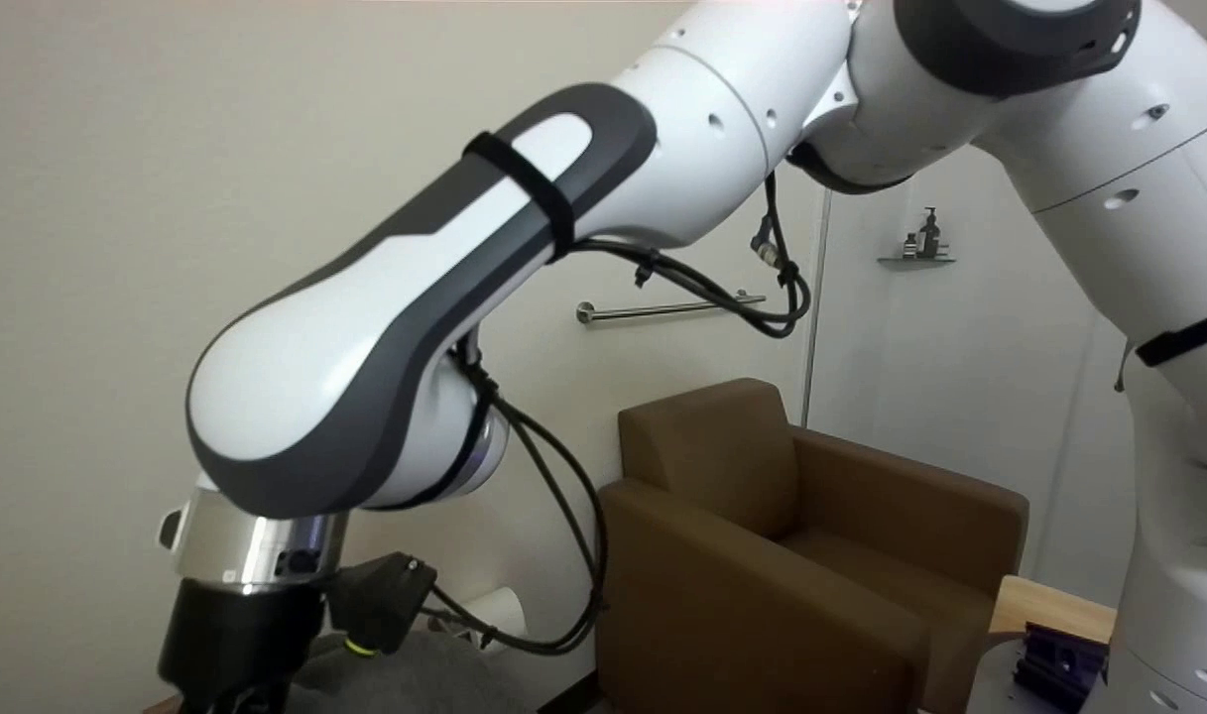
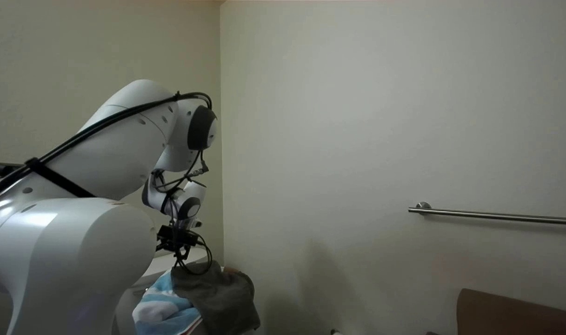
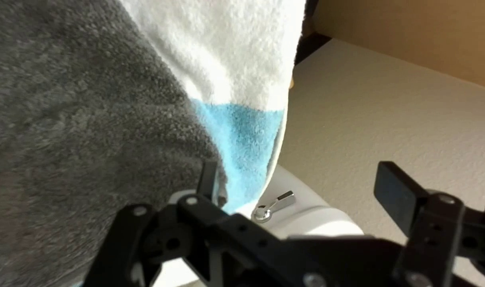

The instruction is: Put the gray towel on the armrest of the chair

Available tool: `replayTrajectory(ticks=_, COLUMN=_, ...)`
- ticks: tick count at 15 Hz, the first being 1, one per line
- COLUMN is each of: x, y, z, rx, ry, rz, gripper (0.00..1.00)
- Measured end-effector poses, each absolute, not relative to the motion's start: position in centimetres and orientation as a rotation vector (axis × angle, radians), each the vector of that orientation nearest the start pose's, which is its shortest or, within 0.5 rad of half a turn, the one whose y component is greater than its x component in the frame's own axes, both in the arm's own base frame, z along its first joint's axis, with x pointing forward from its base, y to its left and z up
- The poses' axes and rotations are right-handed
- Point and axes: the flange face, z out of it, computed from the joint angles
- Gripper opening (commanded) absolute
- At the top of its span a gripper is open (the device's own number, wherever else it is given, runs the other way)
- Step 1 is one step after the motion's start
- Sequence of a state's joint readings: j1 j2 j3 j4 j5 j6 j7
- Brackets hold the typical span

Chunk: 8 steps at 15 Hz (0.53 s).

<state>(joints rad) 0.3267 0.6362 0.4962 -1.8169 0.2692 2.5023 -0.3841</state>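
The gray towel (image 2: 224, 298) lies draped over a blue and white striped towel on the toilet. It fills the left of the wrist view (image 3: 87, 119), and part shows low in an exterior view (image 1: 415, 679). My gripper (image 3: 304, 187) is wide open and empty. In the wrist view one finger overlaps the gray towel's edge and the other is in front of the wall; contact cannot be told. In an exterior view the gripper (image 2: 183, 253) is just above the towel. The brown chair (image 1: 712, 446) stands against the wall, its near armrest (image 1: 762, 575) bare. Only its back (image 2: 510, 311) shows in an exterior view.
The striped towel (image 3: 242, 139) lies beneath the gray one, beside the white toilet (image 3: 318, 215) with a chrome lever (image 3: 274, 205). A paper roll (image 1: 499, 610) is between gripper and chair. A metal bar (image 1: 663, 310) is on the wall. A wooden surface (image 1: 1054, 605) is near the arm's base.
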Motion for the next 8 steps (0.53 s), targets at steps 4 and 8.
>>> replayTrajectory(ticks=4, x=46.9, y=49.1, z=18.5, rx=-2.457, ry=-1.332, rz=0.020, gripper=1.00)
replayTrajectory(ticks=8, x=46.2, y=52.4, z=17.8, rx=-2.583, ry=-1.525, rz=-0.110, gripper=1.00)
